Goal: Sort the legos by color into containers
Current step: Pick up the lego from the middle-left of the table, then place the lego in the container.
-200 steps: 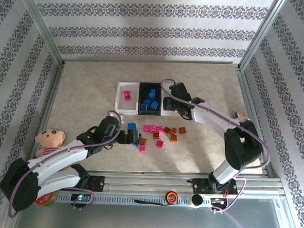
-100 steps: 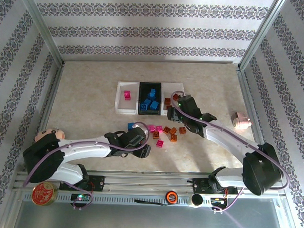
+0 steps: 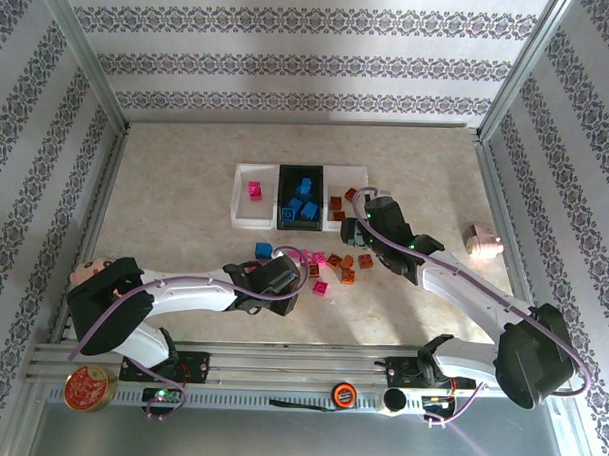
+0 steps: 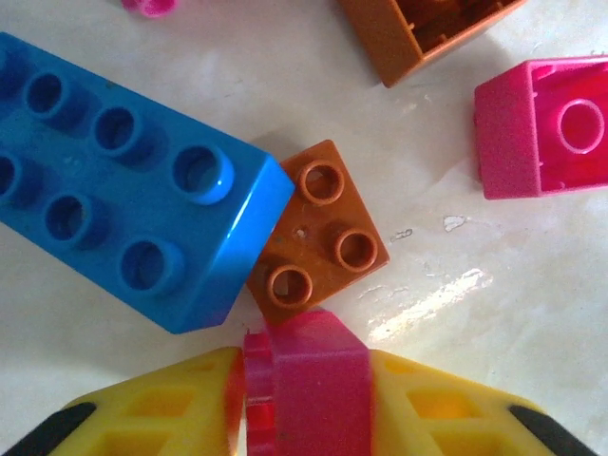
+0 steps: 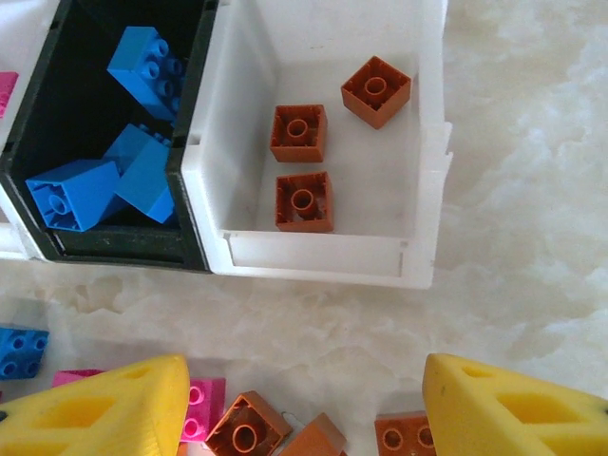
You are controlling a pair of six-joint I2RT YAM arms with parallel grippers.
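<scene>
1. The left white tray (image 3: 241, 208) held two pink bricks (image 3: 254, 190).
2. The black tray (image 3: 283, 187) in the middle held several blue bricks (image 3: 301, 202).
3. The right white tray (image 5: 418, 190) held three orange-brown bricks (image 5: 297, 133).
4. In front of the trays, loose legos (image 3: 347, 277) in blue, pink and orange-brown lay mixed on the worktop (image 3: 186, 184). The sorting looked begun in every colour, with roughly half left to do.
5. The left arm (image 3: 182, 294) lay low, stretched from its base toward the near left end of the pile. The left tool (image 4: 304, 408) was clenched on a magenta brick (image 4: 313, 351), down by the worktop. Just beyond it, a small orange brick (image 4: 323, 228) touched a long blue brick (image 4: 123, 180).
6. The right arm (image 3: 463, 284) reached forward and leftward. The right tool (image 5: 304, 380) hung above the gap between the pile and the right white tray, jaws spread, grasping nothing.
</scene>
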